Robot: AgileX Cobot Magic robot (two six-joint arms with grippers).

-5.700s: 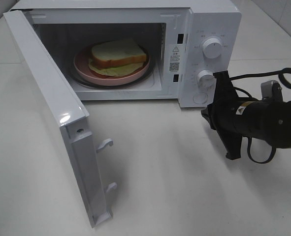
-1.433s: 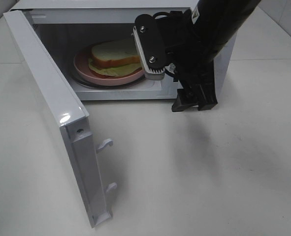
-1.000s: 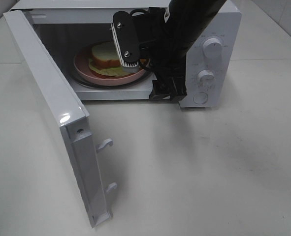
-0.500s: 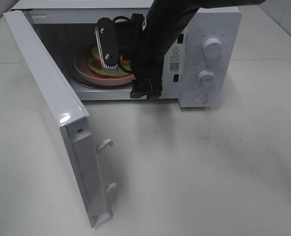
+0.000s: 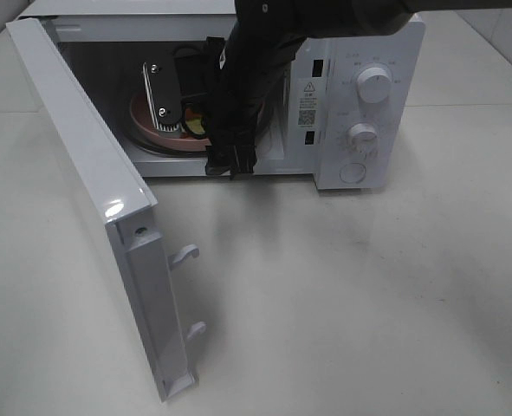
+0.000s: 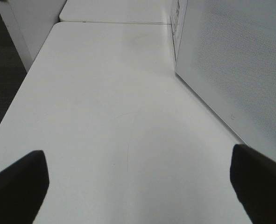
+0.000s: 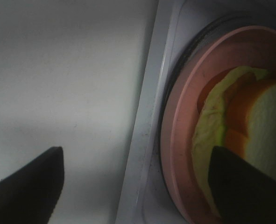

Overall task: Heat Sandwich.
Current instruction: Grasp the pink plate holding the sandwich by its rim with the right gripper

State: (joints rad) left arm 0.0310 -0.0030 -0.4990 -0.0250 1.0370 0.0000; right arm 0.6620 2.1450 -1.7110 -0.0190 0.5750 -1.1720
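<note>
Right hand (image 5: 195,128): it was at the mouth of the microwave (image 5: 368,52), its fingers spread wide and nothing clamped between them.
Right fingers: in my wrist view one dark finger (image 7: 243,184) lay over the near side of the sandwich (image 7: 250,121). The other (image 7: 28,179) was out over the counter (image 7: 67,70) in front of the sill. I could not tell whether either one touched anything.
Right arm: it came down from above and hid most of the oven mouth in the high view.
Sandwich: it sat on the pink plate (image 7: 180,130) inside the microwave, pale bread on top with orange and yellow-green layers showing at its edge. From the high camera only a small patch of it (image 5: 197,121) showed past my arm.
Plate: it sat on the dark turntable, and its rim lay between my two right fingers.
Door (image 5: 91,173): it was swung wide open to the left, with its latch hooks pointing out over the counter.
Dials: two white knobs (image 5: 374,85) (image 5: 362,136) were on the front panel, well apart from my hand.
Left hand (image 6: 138,186): it was fully open and held nothing, over the white counter beside a pale perforated panel (image 6: 236,60). The high camera did not show it.
</note>
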